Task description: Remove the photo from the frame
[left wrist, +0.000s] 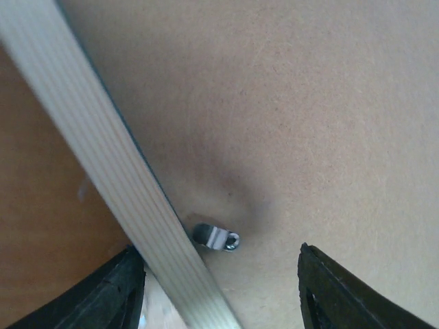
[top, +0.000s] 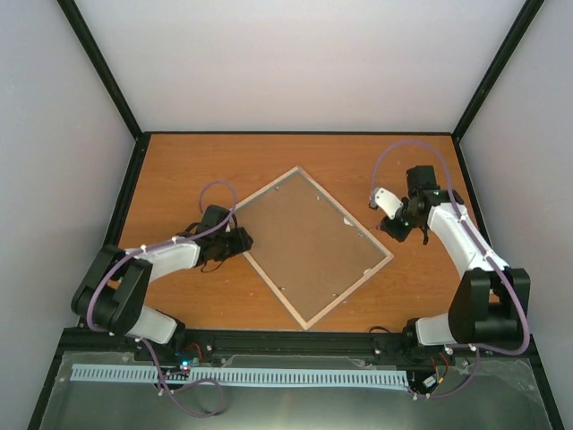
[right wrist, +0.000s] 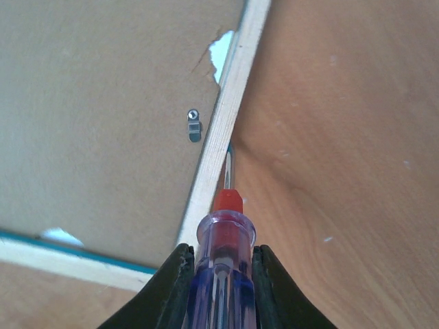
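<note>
The frame (top: 349,294) lies back-up on the table (top: 179,179), mid-view from above. Its brown backing board (top: 309,242) hides the photo entirely. At centre left the left hand (top: 235,242) has its fingers apart astride the rim, near a metal clip (left wrist: 216,238); its wrist view cuts off all but the fingertips. The right hand (right wrist: 221,274) is clamped on a screwdriver (right wrist: 218,233), tip at the rim's outer side; whether it touches is unclear.

All three views: I can read no text, label, brand or number, whether on the frame (right wrist: 218,130), its backing board (top: 309,242), the screwdriver (right wrist: 221,253) or the counter (top: 179,170).
</note>
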Robot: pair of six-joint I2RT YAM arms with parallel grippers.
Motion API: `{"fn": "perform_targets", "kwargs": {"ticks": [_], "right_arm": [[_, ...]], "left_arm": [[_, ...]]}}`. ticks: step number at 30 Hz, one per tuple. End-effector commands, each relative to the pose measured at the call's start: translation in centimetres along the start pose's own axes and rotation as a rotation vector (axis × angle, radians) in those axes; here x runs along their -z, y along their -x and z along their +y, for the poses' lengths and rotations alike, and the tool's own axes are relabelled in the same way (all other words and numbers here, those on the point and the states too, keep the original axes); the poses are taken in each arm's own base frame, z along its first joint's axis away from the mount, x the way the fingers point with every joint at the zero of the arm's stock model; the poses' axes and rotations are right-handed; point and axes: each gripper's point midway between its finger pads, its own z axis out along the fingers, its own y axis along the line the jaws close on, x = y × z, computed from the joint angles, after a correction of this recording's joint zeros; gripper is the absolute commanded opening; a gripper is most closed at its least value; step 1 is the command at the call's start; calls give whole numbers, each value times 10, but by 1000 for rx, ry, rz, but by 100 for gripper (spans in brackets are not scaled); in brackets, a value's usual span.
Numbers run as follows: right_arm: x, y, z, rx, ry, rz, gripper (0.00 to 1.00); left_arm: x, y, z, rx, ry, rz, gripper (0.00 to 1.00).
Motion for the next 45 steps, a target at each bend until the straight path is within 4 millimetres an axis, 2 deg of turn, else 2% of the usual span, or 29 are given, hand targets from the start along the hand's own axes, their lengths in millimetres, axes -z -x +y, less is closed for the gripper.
{"fn": "perform_targets", "kwargs": {"ticks": [1, 5, 10, 14, 18, 22, 25, 29, 33, 36, 40, 45], "right_arm": [[11, -17, 79, 66, 233, 57, 3], [23, -19, 109, 133, 285, 65, 3], [36, -17, 139, 182, 364, 51, 3], [42, -12, 152, 199, 404, 27, 3], [46, -7, 153, 195, 416, 17, 3], [52, -3, 135, 216, 330, 43, 3], [60, 9, 121, 223, 262, 26, 3], [65, 32, 106, 186, 226, -8, 3], [64, 63, 98, 144, 220, -74, 3], [60, 94, 103, 147, 221, -121, 3], [53, 146, 117, 115, 261, -239, 3], [33, 198, 134, 58, 329, -317, 3]], "left_arm": [[-9, 36, -11, -85, 25, -61, 61], [-19, 48, -23, -108, 8, -57, 60], [-30, 50, -35, -123, -40, -31, 56], [-34, 46, -41, -132, -81, -4, 52], [-30, 45, -34, -139, -48, -12, 48], [-17, 41, -20, -151, 20, -21, 48], [-9, 30, -13, -154, 29, -6, 47], [-3, 12, -3, -142, 21, 18, 43], [1, -2, 2, -127, 5, 33, 42], [1, -9, 7, -115, 7, 38, 39], [2, -17, 13, -102, 8, 39, 36], [4, -26, 17, -90, 1, 46, 32]]}}
